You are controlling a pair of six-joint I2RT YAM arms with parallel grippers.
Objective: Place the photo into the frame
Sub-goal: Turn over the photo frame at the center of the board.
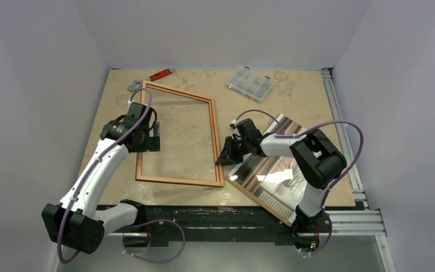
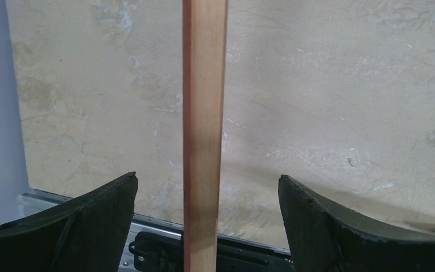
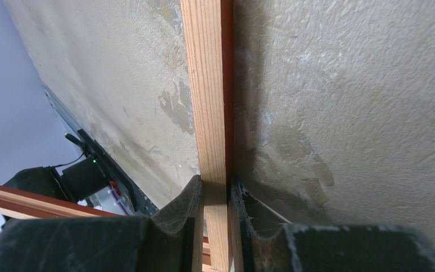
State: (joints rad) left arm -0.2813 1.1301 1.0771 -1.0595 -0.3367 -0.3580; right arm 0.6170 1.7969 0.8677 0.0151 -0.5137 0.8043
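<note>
The wooden frame (image 1: 175, 92) is held tilted over the beige table, left of centre, with its pale side up. My left gripper (image 1: 147, 144) is open over the frame's left rail. In the left wrist view that rail (image 2: 204, 85) runs between the wide-spread fingers (image 2: 207, 178), touching neither. My right gripper (image 1: 225, 157) is shut on the frame's right rail near its near end. The right wrist view shows both pads pressed on the rail (image 3: 207, 85) at the fingertips (image 3: 215, 187). The glossy photo (image 1: 260, 170) lies flat to the right, partly under the right arm.
A clear plastic parts box (image 1: 250, 84) sits at the back right. A red-handled tool (image 1: 160, 74) with a grey head lies at the back, beyond the frame. An aluminium rail (image 1: 340, 122) runs along the table's right edge.
</note>
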